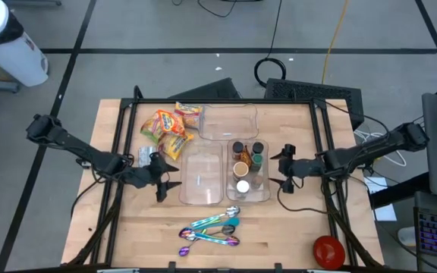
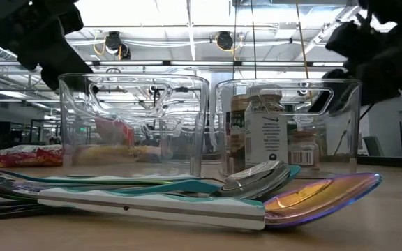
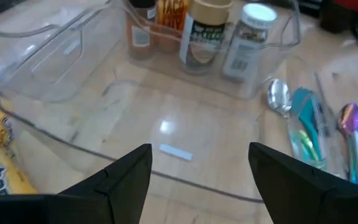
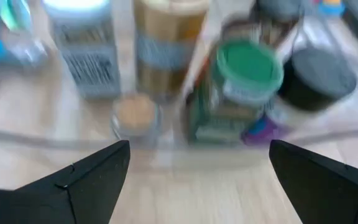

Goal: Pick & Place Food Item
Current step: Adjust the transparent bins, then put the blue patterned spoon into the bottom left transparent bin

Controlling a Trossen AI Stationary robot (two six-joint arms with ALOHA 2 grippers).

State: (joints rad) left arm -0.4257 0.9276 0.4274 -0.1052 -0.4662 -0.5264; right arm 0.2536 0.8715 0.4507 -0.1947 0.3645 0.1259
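Observation:
Several spice jars stand upright in the clear right bin; in the right wrist view a green-lidded jar is among them. Yellow-orange snack packets lie flat on the table at the far left. An empty clear bin stands at the centre. My left gripper hovers open at this bin's left wall, with nothing between its fingers. My right gripper hovers open just right of the jar bin, also with nothing between its fingers.
A third clear bin stands at the far centre. Several colourful spoons lie near the front edge, close to the low camera. A red round thing sits at the front right corner. Black frame rails run along both table sides.

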